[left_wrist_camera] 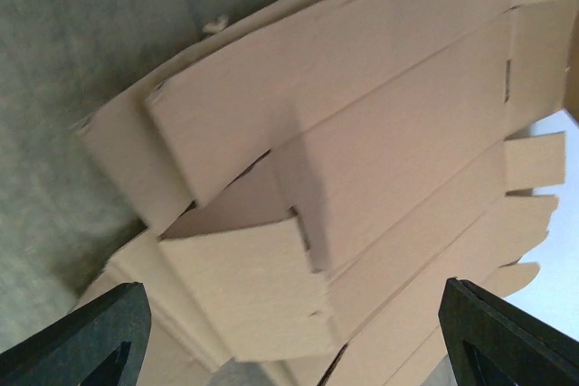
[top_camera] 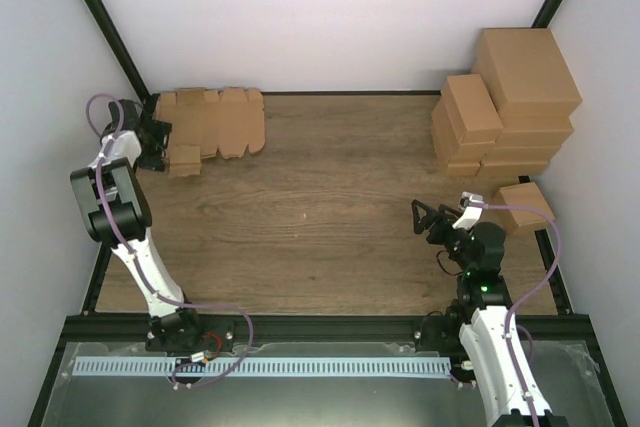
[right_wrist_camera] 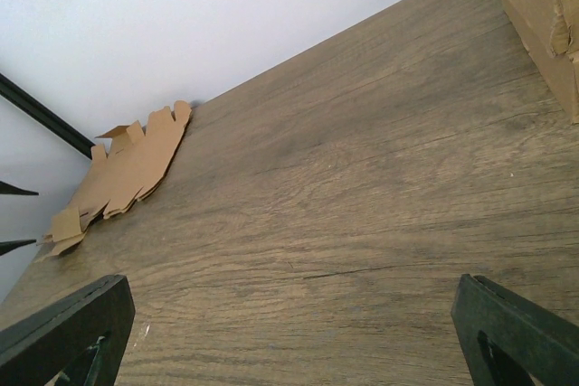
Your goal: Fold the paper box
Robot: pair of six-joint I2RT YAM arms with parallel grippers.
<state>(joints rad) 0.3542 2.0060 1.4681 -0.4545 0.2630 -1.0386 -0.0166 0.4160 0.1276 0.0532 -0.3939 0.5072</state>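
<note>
From above, one pile of flat cardboard blanks (top_camera: 215,119) lies in the table's (top_camera: 320,207) far left corner. A flap juts from the pile's near side, just beside the left gripper (top_camera: 152,142). Closed cartons (top_camera: 520,77) are stacked in the far right corner, too overlapped to count, their contents hidden. One more carton (top_camera: 525,205) sits beside the right gripper (top_camera: 425,217). In the left wrist view, the jaws are spread wide over the blanks, clamping nothing. In the right wrist view, the jaws are wide apart above bare wood.
</note>
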